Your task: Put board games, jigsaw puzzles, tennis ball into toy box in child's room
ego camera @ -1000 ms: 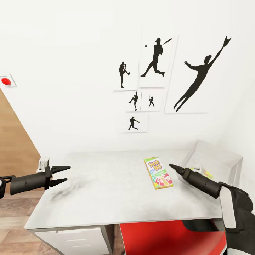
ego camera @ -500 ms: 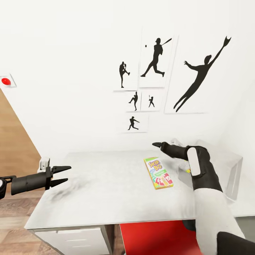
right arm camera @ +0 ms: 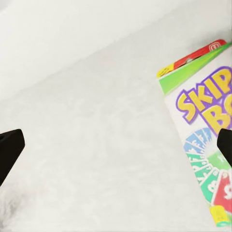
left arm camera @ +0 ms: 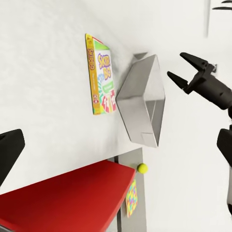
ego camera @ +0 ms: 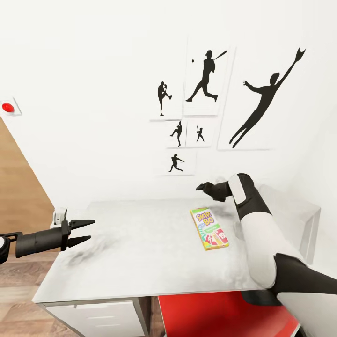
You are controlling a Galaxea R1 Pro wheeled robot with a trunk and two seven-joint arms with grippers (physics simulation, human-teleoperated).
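The SKIP BO board game (ego camera: pixel 209 228) lies flat on the table (ego camera: pixel 140 248), right of its middle. My right gripper (ego camera: pixel 202 187) hovers open above the table's far edge, just beyond the game box, and its wrist view looks down on the box (right arm camera: pixel 208 159). The pale grey toy box (ego camera: pixel 299 217) stands at the table's right end, partly hidden by my right arm. Past the toy box (left arm camera: pixel 142 99), the left wrist view shows the tennis ball (left arm camera: pixel 142 167) and a jigsaw puzzle (left arm camera: pixel 131 198). My left gripper (ego camera: pixel 82 231) hangs open and empty over the table's left edge.
A red seat or bin (ego camera: pixel 224 313) sits under the table's front edge, with white drawers (ego camera: pixel 103 318) to its left. The white wall behind the table carries black baseball silhouettes (ego camera: pixel 206 79). A wooden door (ego camera: pixel 18 187) is at the far left.
My right arm has risen and swung left, from low beside the toy box to above the table's far edge behind the game box. The left arm has stayed put.
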